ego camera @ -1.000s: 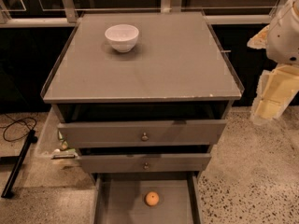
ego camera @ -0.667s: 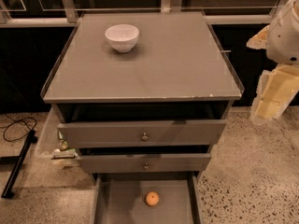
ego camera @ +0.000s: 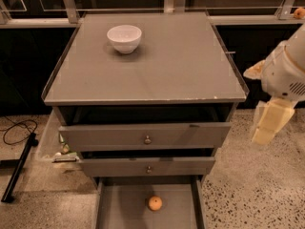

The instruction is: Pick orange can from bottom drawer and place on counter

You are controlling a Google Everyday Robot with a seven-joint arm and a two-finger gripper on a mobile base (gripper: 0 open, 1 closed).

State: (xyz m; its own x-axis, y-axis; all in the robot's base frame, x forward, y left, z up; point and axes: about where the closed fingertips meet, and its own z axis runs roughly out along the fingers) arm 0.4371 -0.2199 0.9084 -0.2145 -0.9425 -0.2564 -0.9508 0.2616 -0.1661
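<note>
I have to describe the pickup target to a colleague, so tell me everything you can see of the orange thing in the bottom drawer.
The orange can looks like a small, smooth, round orange ball, more fruit than can. It rests on the plain gray floor of the open bottom drawer, about midway between the side walls and touching neither. Only the floor touches it. The tool hangs well away, up at the right beside the counter.

bottom drawer (ego camera: 123, 210) front cut off by lower edge; claw (ego camera: 267, 128) at right, arm cropped.
</note>
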